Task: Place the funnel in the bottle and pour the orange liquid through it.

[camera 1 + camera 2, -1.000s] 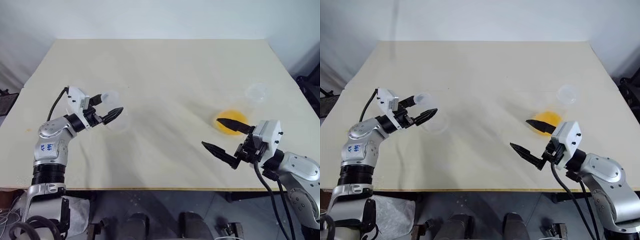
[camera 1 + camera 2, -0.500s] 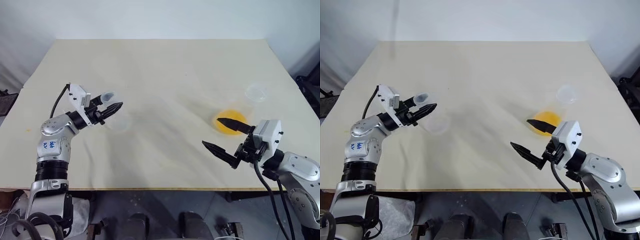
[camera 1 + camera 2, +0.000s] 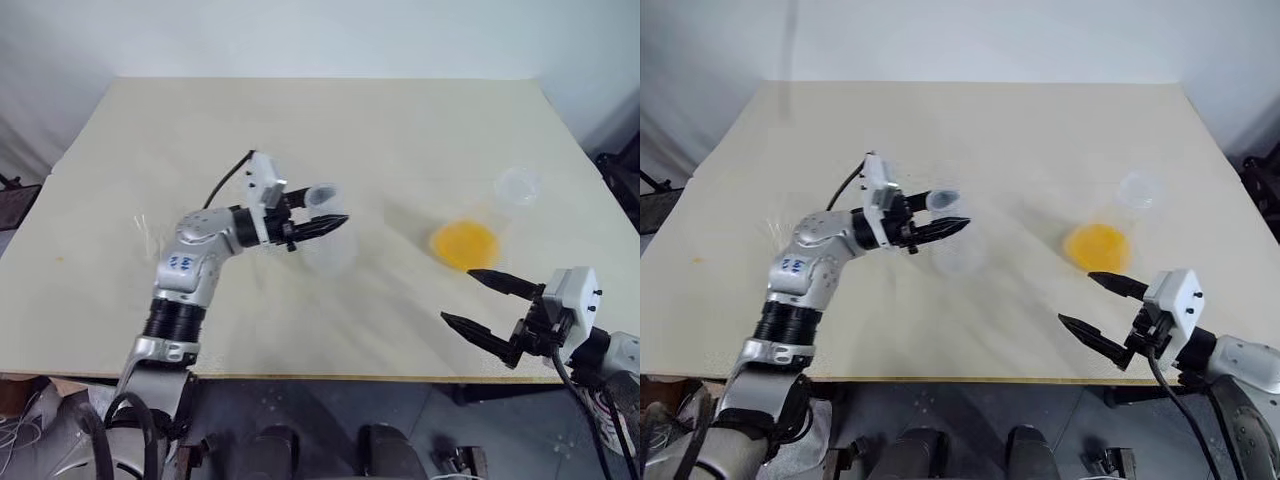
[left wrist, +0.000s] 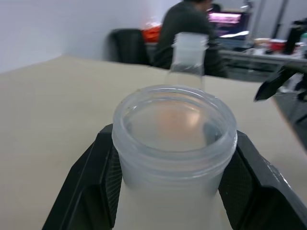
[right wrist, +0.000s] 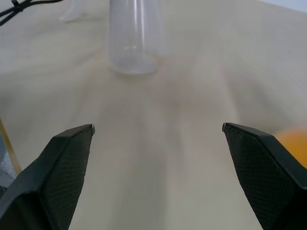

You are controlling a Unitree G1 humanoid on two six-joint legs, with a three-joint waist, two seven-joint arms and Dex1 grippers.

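My left gripper (image 3: 325, 208) is shut on the neck of the frosted bottle (image 3: 332, 252) near the middle of the table, and the bottle stands upright. Its open mouth (image 4: 175, 120) sits between the black fingers (image 4: 88, 177). Whether its base touches the table I cannot tell. The orange liquid (image 3: 465, 243) lies in a clear flask (image 3: 517, 186) to the right. The funnel (image 3: 145, 225) shows as a faint clear shape on the table left of my left arm. My right gripper (image 3: 457, 295) hangs open and empty by the near right edge, in front of the flask.
The beige table (image 3: 330, 120) stretches far behind the vessels. A black cable (image 3: 225, 180) loops off my left wrist. Beyond the table, a seated person (image 4: 187, 28) is in the left wrist view.
My left gripper has closed on the bottle's neck and carried it right, from the table's left side to near the middle. My right gripper has drawn back toward the near right edge, still open.
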